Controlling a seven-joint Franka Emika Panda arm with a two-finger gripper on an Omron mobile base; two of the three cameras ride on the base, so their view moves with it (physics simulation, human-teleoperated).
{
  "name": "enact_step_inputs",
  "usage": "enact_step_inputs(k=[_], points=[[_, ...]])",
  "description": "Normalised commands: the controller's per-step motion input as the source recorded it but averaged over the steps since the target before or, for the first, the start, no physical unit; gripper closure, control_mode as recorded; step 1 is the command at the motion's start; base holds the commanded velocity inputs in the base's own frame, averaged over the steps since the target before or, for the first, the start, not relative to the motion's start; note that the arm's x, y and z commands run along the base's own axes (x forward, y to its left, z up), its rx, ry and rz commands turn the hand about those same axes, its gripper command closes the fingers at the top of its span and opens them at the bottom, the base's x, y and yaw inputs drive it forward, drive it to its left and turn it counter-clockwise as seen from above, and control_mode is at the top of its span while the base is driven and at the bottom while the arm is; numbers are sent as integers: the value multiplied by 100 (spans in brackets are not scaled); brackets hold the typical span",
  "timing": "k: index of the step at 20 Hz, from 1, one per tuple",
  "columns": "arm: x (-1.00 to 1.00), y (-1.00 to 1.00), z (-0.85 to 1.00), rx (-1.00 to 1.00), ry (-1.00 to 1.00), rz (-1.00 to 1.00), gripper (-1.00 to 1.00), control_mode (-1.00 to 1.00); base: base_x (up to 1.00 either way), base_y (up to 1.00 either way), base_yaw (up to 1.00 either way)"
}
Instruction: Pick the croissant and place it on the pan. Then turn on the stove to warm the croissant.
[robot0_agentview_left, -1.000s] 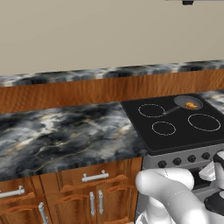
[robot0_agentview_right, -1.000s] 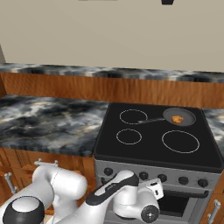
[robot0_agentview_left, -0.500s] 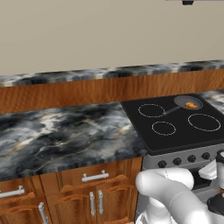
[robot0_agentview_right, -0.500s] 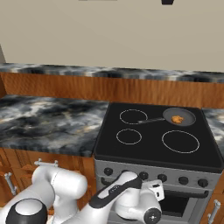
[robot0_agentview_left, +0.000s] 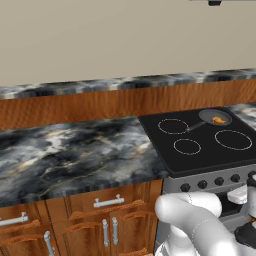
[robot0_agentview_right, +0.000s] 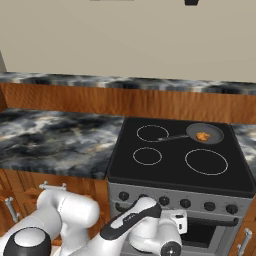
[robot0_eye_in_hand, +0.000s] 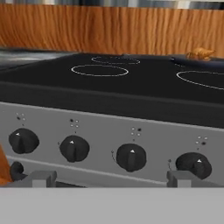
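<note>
Croissant (robot0_agentview_right: 202, 135): small golden-brown lump lying inside the pan (robot0_agentview_right: 205, 133); also visible at the far right of the hand view (robot0_eye_in_hand: 200, 53).

Pan: round, dark grey, on the back right burner of the stove (robot0_agentview_right: 175, 172), near the back right corner of the cooktop. Its thin straight handle runs toward the back left burner ring.

Stove: black glass cooktop with 4 white ring burners, set between 2 stretches of marbled counter (robot0_agentview_left: 65, 155). Grey steel front below carries a row of round black knobs (robot0_eye_in_hand: 74, 148); 4 of them face the hand camera at close range, each with a small white pointer mark.

Gripper (robot0_eye_in_hand: 109, 179): low in front of the stove's knob panel, level with the knobs. Its 2 finger tips (robot0_eye_in_hand: 42, 178) stand wide apart at the bottom of the hand view, holding nothing and touching no knob.

Cabinets (robot0_agentview_left: 100, 220): brown wood doors with silver handles, under the left counter.
</note>
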Motion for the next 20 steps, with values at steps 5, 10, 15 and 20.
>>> enact_step_inputs(k=[5, 10, 15, 20], points=[[0, 22, 0, 1, 0, -20, -100, -100, 0, 0, 0], [0, 28, 0, 0, 0, -19, -100, -100, 0, 0, 0], [6, 6, 0, 0, 0, -11, -100, -100, 0, 0, 0], [25, 0, 0, 3, 0, -1, -100, -100, 0, 0, 0]])
